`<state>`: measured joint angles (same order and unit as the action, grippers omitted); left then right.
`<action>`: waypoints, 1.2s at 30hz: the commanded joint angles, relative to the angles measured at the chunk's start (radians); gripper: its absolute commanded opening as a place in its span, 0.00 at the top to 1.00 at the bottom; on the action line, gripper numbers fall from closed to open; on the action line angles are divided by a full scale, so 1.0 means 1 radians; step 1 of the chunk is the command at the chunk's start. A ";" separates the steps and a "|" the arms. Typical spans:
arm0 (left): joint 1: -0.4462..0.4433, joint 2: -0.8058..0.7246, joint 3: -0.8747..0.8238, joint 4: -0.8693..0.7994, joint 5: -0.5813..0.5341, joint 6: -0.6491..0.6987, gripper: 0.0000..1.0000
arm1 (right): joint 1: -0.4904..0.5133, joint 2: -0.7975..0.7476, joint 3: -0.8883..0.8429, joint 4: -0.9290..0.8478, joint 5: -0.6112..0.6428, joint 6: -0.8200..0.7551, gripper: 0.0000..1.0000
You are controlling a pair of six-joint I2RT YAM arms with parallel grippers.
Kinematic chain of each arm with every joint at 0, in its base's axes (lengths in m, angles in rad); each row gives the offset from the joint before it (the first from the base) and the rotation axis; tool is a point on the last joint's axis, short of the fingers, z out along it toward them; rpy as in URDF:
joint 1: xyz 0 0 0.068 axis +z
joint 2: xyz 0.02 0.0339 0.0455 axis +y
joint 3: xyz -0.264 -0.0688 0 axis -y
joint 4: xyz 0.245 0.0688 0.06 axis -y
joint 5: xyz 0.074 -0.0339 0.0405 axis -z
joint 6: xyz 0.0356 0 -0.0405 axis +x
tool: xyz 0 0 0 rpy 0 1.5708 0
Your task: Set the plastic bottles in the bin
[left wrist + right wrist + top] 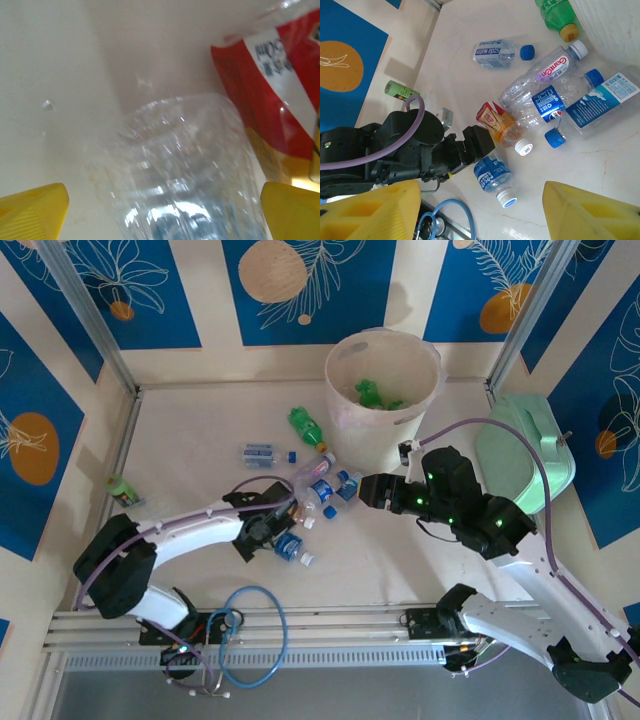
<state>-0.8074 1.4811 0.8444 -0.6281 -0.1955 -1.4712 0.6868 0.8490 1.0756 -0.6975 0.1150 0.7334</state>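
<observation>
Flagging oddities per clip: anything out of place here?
A small green plastic bottle lies alone by the left wall, apart from the pile of plastic bottles at mid-table; one clear bottle there looks crumpled.

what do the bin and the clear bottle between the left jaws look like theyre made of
The bin looks like thin plastic, pale and milky with a dull finish; its wall seems to let some light through. The clear bottle between the left jaws looks like thin, glossy transparent plastic: the table shows through it, and its crinkled wall throws bright glints.
</observation>
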 commanded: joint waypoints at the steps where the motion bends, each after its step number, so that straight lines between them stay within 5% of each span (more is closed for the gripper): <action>1: 0.010 0.051 0.022 -0.030 -0.023 0.065 0.04 | -0.004 -0.005 0.001 -0.009 -0.013 0.006 0.34; 14: 0.018 0.147 0.055 0.019 0.024 0.138 0.33 | -0.004 -0.039 -0.011 -0.037 0.006 0.023 0.35; 26: 0.014 -0.114 0.076 -0.074 -0.025 0.173 0.47 | 0.034 -0.022 -0.012 0.010 -0.018 0.026 0.35; 36: 0.042 -0.386 0.173 0.077 0.006 0.323 0.49 | 0.228 0.095 -0.018 0.250 -0.182 0.000 0.35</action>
<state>-0.7807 1.1290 0.9886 -0.6323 -0.2142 -1.2201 0.8433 0.9115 1.0519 -0.5659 0.0158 0.7589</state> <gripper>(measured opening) 0.585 0.646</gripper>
